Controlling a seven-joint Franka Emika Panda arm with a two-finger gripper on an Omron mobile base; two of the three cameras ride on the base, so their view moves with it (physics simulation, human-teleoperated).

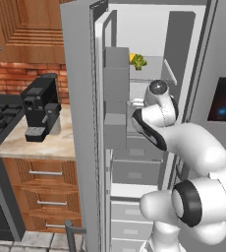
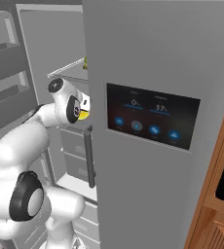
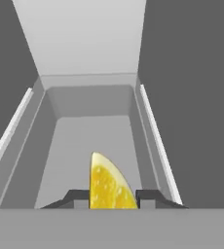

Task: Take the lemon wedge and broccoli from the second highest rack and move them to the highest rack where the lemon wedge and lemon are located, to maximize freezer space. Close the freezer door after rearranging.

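Observation:
My gripper (image 3: 113,197) is shut on a yellow lemon wedge (image 3: 109,184), which stands upright between the two dark fingertips (image 3: 150,196). Ahead of it lies a bare grey freezer rack (image 3: 92,129) with raised side walls. From the right base view the wedge (image 2: 84,115) pokes out beside my hand, at the freezer's edge. On the rack above, a green broccoli (image 1: 140,62) rests against a yellow lemon piece (image 1: 132,57). My wrist (image 1: 157,88) reaches into the freezer below that rack.
The open freezer door (image 1: 80,123) with grey door bins (image 1: 116,98) stands at left. The shut fridge door with a display panel (image 2: 152,121) stands at right. Freezer drawers (image 1: 134,170) sit below. A black coffee machine (image 1: 41,106) is on the counter.

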